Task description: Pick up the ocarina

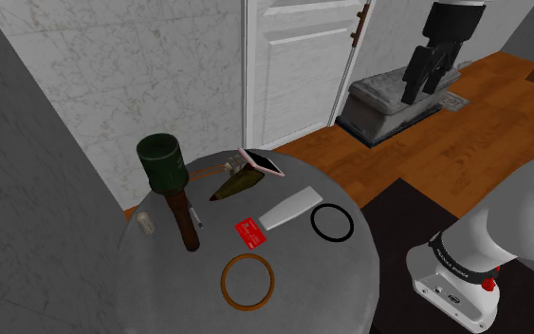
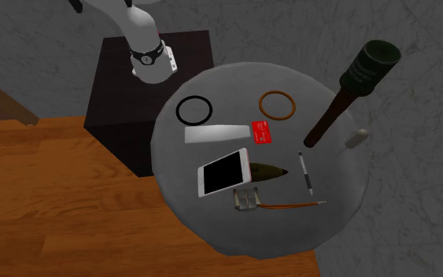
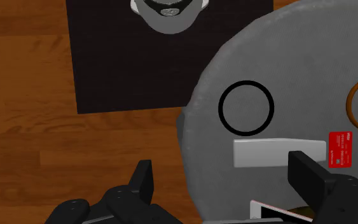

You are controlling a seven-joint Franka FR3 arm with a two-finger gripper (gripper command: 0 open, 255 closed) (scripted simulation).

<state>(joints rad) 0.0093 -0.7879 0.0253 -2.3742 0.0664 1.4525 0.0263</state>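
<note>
The ocarina, a dark olive-brown tapered piece, lies on the round grey table on the side toward the white door. One end is tucked under a pink-edged phone that overlaps it. A metal buckle with a thin brown strap lies just beside them. Toward the table's middle are a red card, a white flat strip, a black ring and a brown ring. The gripper hangs well above the table, its jaws spread wide with nothing between them.
</note>
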